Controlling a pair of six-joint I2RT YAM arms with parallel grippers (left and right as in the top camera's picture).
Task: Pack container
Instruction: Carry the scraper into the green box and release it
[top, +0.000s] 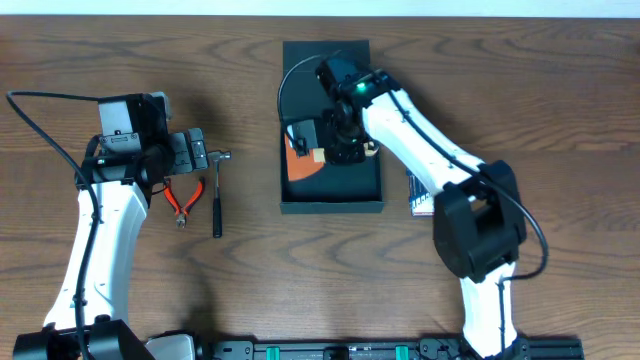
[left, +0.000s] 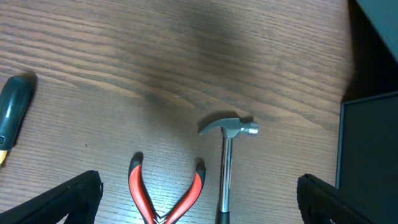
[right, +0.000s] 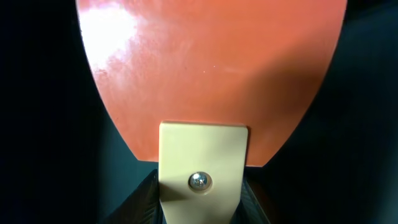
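Wrist view alone shows right fingers apparently gripping orange spatula; left fingers apart.

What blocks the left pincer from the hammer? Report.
Nothing visible. The open left pincer faces the steel-headed, black-handled hammer; red-handled pliers lie beside it. The right pincer grips an orange flat-bladed scraper.

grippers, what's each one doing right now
left gripper: open, holding nothing.
right gripper: closed on the cream handle of the orange scraper, inside the container.
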